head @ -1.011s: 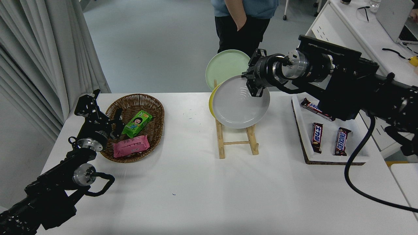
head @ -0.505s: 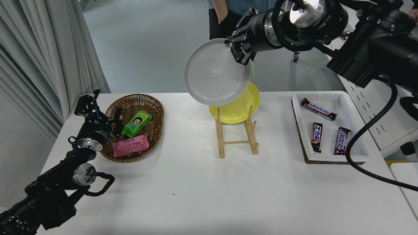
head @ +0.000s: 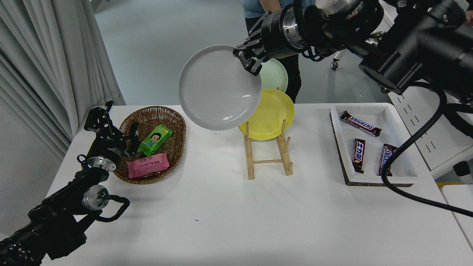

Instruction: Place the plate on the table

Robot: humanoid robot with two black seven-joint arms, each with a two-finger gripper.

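The light-grey plate (head: 218, 88) hangs in the air, tilted, above the table (head: 221, 214), left of the wooden rack. My right gripper (head: 248, 62) is shut on the plate's upper right rim; its arm reaches in from the upper right. The plate touches neither the rack nor the table. My left gripper (head: 127, 142) stays parked at the lower left beside the basket, its fingers spread with nothing between them.
A wooden rack (head: 268, 155) holds a yellow plate (head: 271, 114) and a pale green plate (head: 275, 75) behind it. A wicker basket (head: 153, 116) with snack packets sits at left. A white tray (head: 373, 111) with chocolate bars lies at right. A person (head: 258, 7) stands at the far side.
My right gripper lifted the grey plate up out of the rack and carried it leftward. The yellow plate now shows. The left arm has not moved.
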